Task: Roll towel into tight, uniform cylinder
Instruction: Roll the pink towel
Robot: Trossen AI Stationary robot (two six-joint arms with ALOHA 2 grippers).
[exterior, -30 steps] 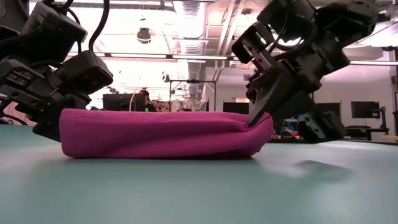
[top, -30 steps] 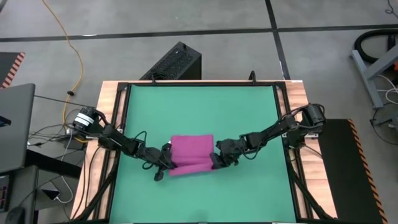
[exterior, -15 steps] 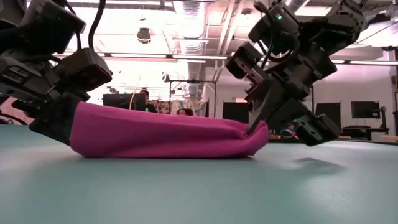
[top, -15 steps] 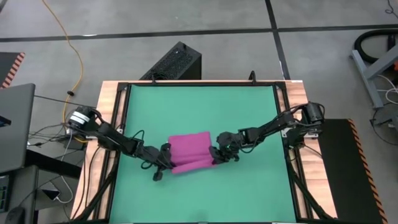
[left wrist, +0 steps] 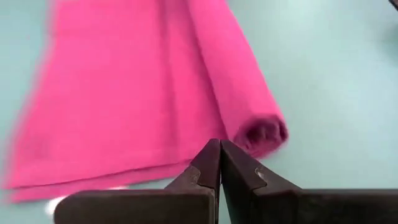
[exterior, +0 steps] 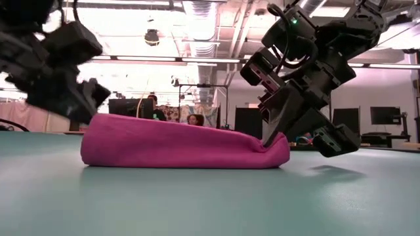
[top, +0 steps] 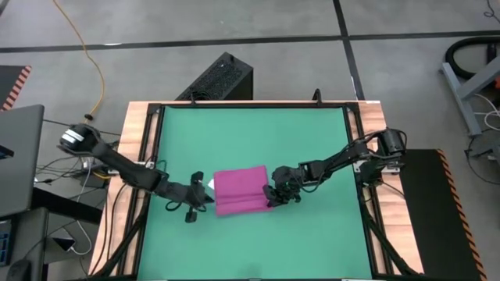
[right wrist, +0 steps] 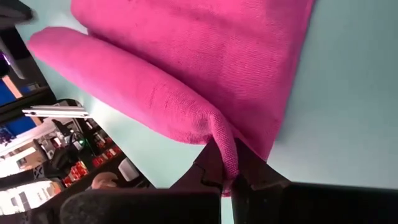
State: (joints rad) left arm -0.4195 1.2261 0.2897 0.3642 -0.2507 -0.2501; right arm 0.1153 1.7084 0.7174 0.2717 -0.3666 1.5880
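Note:
The magenta towel [top: 241, 190] lies on the green mat [top: 258, 133], near its middle. Its near part is rolled into a loose tube [left wrist: 236, 93]; the far part lies flat. A small white tag [top: 200, 183] shows at its left edge. My left gripper [left wrist: 219, 152] is shut with nothing in it. It hovers just off the towel's left end, above the open end of the roll [left wrist: 263, 132]. My right gripper [right wrist: 225, 177] is shut on the towel's right end. My right gripper pinches a gathered fold of cloth at the roll's right end [right wrist: 222, 142] between its two fingers. The fingers come from the table's right side, slanting down [exterior: 272, 137]. The towel lies slack on the mat, with only the pinched corner drawn up a little.
A black box [top: 223, 78] stands on the floor beyond the table's far edge. A black frame [top: 141, 129] borders the mat. Cables and a dark panel [top: 19, 156] lie off the left side. The mat is bare on the far side and the near side of the towel.
My left gripper, which stood at the towel's left end, has come off it, rising and drawing back toward the table's left edge. That end was tipped up half a second ago and lies on the mat again. My right gripper has moved slightly toward the table's far side, still shut on the right end.

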